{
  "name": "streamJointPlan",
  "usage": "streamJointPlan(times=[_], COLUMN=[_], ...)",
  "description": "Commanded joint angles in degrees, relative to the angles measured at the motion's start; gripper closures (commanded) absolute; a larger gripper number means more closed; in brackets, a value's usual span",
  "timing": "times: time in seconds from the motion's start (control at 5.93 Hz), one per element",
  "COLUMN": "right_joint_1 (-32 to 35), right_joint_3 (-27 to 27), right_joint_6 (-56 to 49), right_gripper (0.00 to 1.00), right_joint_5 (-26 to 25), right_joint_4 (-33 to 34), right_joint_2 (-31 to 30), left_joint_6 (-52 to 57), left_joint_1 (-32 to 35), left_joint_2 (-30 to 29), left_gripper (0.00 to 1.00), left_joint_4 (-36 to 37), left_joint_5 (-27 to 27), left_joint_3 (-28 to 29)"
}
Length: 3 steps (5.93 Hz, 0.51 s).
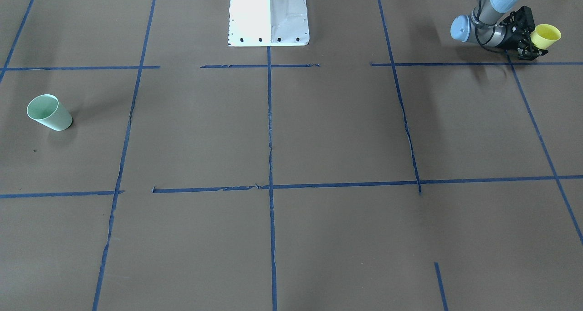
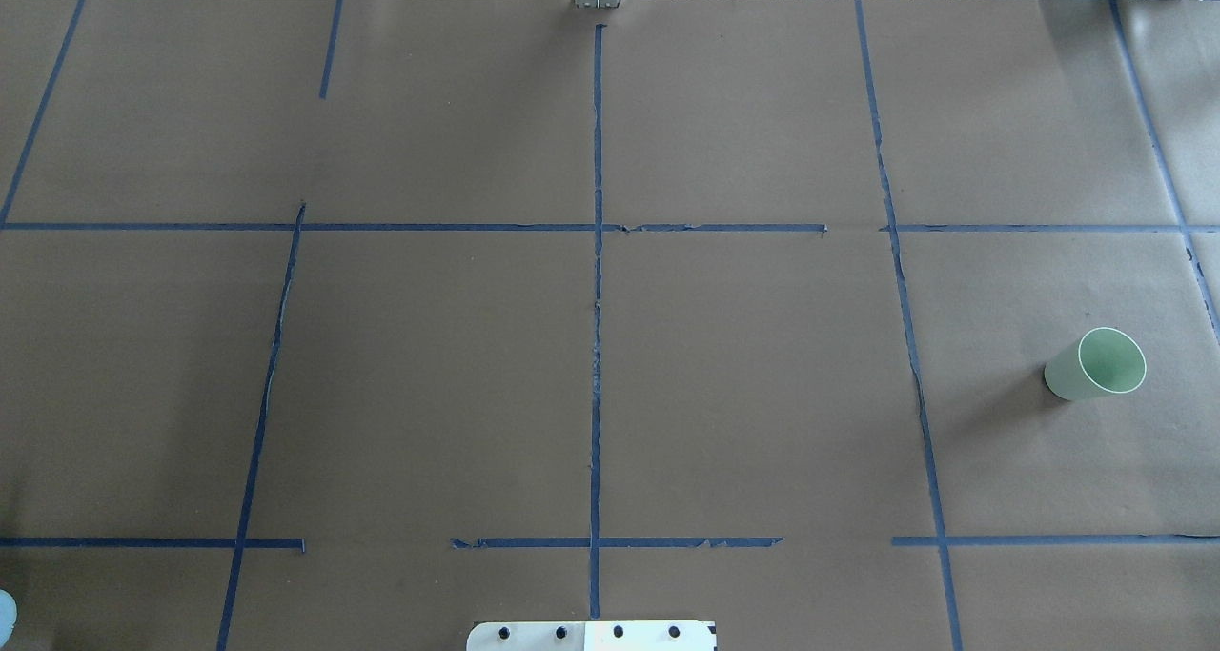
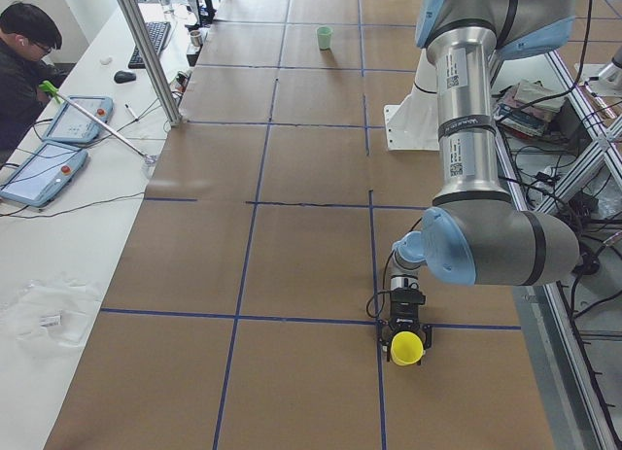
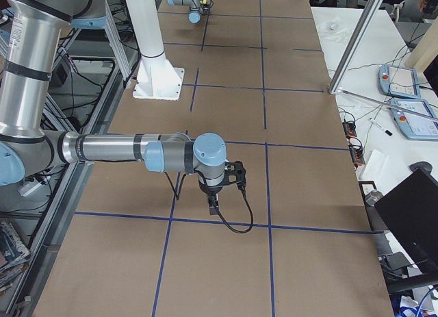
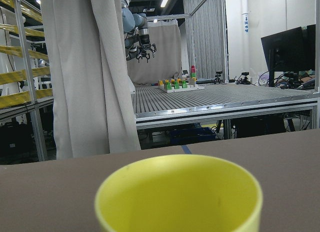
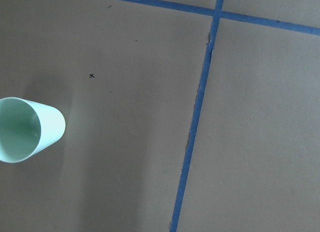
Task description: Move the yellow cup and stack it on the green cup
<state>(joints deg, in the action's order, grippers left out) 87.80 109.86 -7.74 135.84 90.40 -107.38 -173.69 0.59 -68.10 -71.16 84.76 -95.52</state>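
Note:
The yellow cup (image 1: 546,35) sits between the fingers of my left gripper (image 1: 532,38) at the table's near-left corner, low over the paper. The gripper lies about level and looks shut on the cup. Both also show in the exterior left view, cup (image 3: 407,348) and gripper (image 3: 407,333). The cup's rim fills the bottom of the left wrist view (image 5: 180,197). The green cup (image 1: 49,112) stands upright and alone at the far right side (image 2: 1096,364). My right gripper (image 4: 214,206) points down above the table. It is open. Its wrist view shows the green cup (image 6: 25,129) at the left edge.
The white robot base (image 1: 268,15) stands at the table's robot side. Blue tape lines (image 2: 597,251) divide the brown paper into squares. An operator (image 3: 24,61), tablets (image 3: 58,144) and a metal pole (image 3: 146,51) are along the far side of the table.

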Motion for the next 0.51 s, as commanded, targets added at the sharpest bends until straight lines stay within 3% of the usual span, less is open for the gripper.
streamJointPlan(times=[0.0,0.34], right_joint_1=[0.0,0.0], right_joint_3=[0.0,-0.3], right_joint_6=[0.1,0.1], right_gripper=[0.0,0.0], right_joint_5=[0.0,0.2], right_joint_4=[0.0,0.0], right_joint_2=[0.1,0.0], left_joint_6=[0.9,7.4], left_joint_1=[0.2,0.5], left_joint_2=[1.5,5.0], left_gripper=[0.48,0.48], left_joint_4=[0.0,-4.9], left_joint_5=[-4.0,-6.1], left_joint_3=[-1.0,-1.3])
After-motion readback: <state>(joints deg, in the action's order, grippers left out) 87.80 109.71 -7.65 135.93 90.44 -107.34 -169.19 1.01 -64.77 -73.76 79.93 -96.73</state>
